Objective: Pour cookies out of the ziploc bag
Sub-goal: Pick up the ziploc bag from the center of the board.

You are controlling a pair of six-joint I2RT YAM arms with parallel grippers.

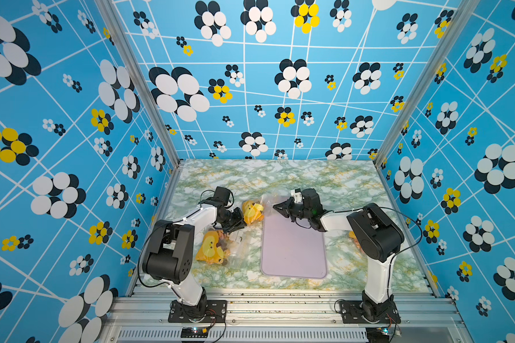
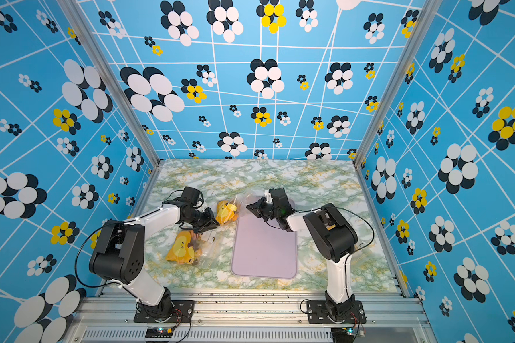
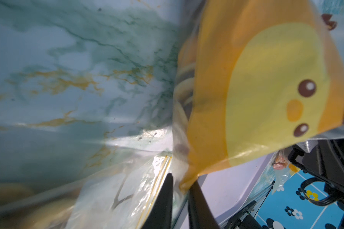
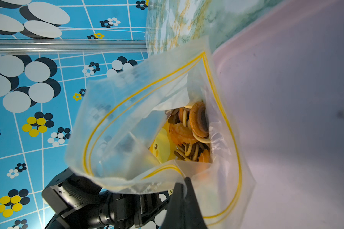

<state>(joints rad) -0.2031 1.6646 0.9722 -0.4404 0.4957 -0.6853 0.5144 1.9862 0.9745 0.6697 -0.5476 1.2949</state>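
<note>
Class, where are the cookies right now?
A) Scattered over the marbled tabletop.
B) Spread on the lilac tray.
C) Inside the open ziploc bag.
C: the right wrist view shows the cookies piled inside the open ziploc bag, while the lilac tray beside it holds none.

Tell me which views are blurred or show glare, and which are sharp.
Left wrist view: the table is soft and smeared, with a glare patch; right wrist view: the cookies are sharp, the ziploc bag rim blurred; both top views: sharp, evenly lit, walls stretched toward the edges.
</note>
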